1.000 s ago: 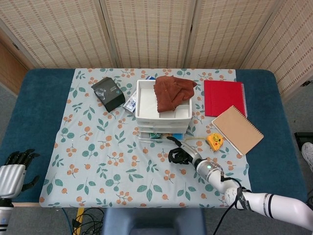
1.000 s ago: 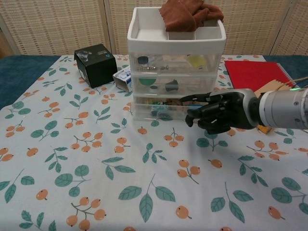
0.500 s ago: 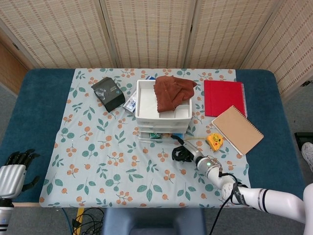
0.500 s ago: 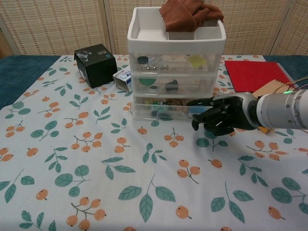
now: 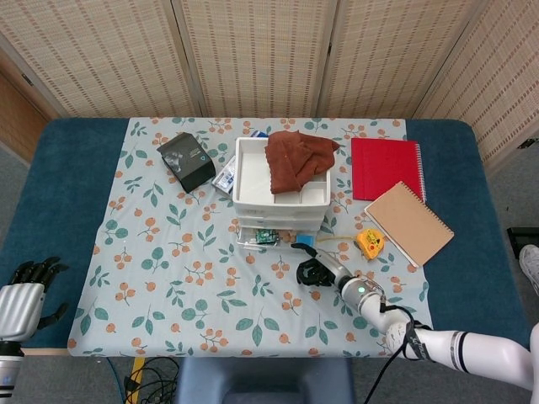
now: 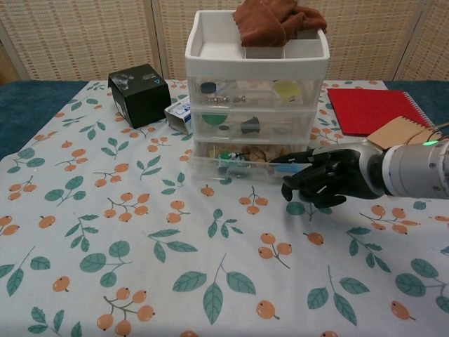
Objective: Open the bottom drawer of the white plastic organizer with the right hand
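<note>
The white plastic organizer [image 5: 253,172] [image 6: 256,60] stands mid-table with a brown cloth [image 5: 296,156] [image 6: 277,17] in its top tray. Its bottom drawer [image 5: 265,237] [image 6: 238,167] sticks out a little past the two drawers above, and small items show inside it. My right hand [image 5: 318,271] [image 6: 323,184], black, is at the drawer's front right corner, with its outstretched index finger hooked over its front rim and the other fingers curled in front of it. My left hand [image 5: 21,299] hangs off the table's near left edge, its fingers apart and holding nothing.
A black box [image 5: 187,160] [image 6: 139,86] and a blue-white packet [image 5: 225,175] [image 6: 179,112] lie left of the organizer. To its right are a red notebook [image 5: 386,167] [image 6: 368,109], a tan notebook [image 5: 408,221] and a yellow tape measure [image 5: 369,242].
The bottom drawer has slid out toward me, with my right hand drawing back along with it. The left hand has not moved.
</note>
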Robot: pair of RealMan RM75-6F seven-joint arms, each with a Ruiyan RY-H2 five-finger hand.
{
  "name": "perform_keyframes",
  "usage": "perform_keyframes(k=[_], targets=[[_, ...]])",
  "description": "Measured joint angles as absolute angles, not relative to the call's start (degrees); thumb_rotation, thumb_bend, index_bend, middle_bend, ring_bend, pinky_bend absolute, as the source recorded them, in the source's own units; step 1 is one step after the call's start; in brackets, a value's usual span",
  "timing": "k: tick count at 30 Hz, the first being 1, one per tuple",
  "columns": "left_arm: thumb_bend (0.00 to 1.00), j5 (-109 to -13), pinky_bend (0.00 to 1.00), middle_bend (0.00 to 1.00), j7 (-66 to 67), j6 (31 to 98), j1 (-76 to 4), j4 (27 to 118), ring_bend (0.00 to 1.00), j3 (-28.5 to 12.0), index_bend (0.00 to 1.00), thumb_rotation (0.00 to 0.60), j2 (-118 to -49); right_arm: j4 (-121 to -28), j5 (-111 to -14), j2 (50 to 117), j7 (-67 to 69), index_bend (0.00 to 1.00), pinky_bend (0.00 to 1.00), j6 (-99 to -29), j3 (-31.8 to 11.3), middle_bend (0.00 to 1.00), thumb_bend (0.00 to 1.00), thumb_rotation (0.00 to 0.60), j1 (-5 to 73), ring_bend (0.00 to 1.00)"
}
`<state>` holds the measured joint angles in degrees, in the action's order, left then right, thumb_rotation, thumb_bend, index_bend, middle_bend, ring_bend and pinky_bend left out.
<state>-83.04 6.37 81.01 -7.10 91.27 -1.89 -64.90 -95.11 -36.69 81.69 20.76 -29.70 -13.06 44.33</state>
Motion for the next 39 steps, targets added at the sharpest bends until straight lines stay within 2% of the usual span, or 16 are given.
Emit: perform_keyframes(k=[33,39], targets=[[0.23,-83.57,0.14,0.19,6.18,81.49,-6.84,91.43,0.21,-1.66,0.26,0.600,-64.87,-106.37,-47.92,74.68,24.69,0.09,0.97,-28.25,-10.74,0.60,0.60,0.600,36.41,0.84],[0.23,-83.69,0.14,0.19,6.28,81.66,-6.77,91.50,0.21,-1.63,0.26,0.600,-64.90,-106.93,-50.47,74.02,23.93,0.00,0.97,-31.22,-11.41,0.58,0.60,0.600,35.73,0.83]])
